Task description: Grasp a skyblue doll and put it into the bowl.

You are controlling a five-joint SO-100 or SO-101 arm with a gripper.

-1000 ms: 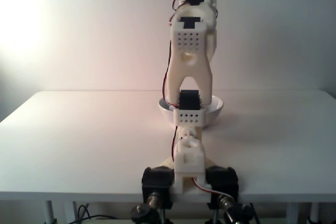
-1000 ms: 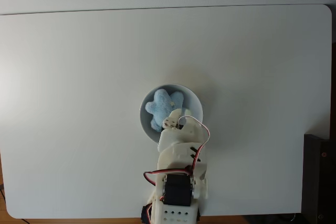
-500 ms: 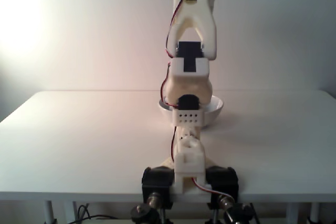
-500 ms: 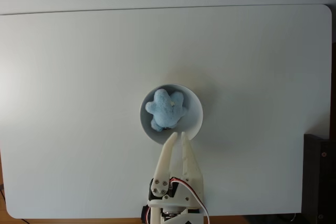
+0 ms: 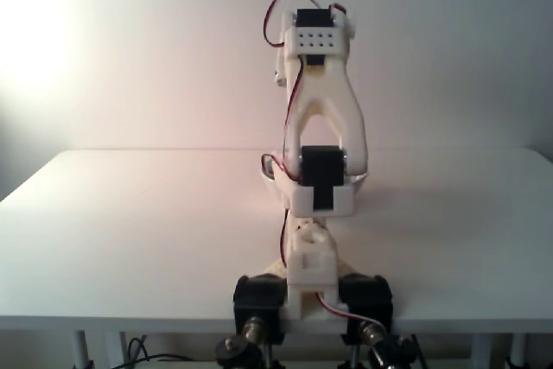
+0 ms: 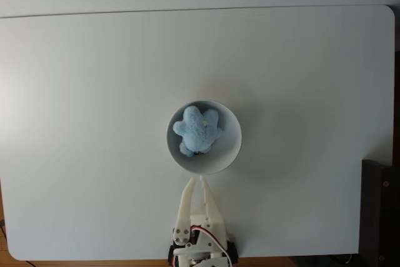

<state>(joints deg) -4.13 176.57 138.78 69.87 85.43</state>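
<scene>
From above I see the skyblue doll lying inside the bowl, a little toward the left of its middle, so I judge the placing step done. The tool sits just below the bowl's near rim in that fixed view, clear of it and holding nothing; its two fingers lie close together, tips almost meeting, so I read it as nearly closed. What remains, as I judge it, is only to fold the arm home to its rest, which calls for a pull straight back toward the base, away from the rim, so the bowl is not nudged.

In the front fixed view the arm stands upright before the bowl and hides most of it. The white table carries nothing else near. A dark object stands off the table's right edge, well apart.
</scene>
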